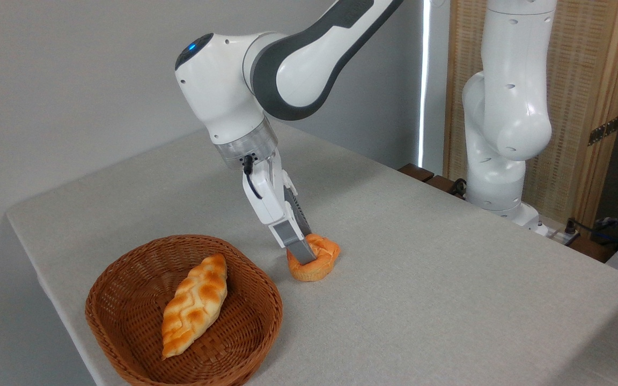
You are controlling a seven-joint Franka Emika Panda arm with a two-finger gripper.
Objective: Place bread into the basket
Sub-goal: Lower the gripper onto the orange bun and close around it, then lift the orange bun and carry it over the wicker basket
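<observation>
Two fingers (306, 252) close around the bread (314, 264) on the table (421, 268); basket (126, 300) beside.

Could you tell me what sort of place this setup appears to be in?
Probably a robotics lab or office test room, not a kitchen: a plain cloth-covered table holds only a wicker basket and toy-like bread under the arm's tool, before a bare grey wall.
</observation>
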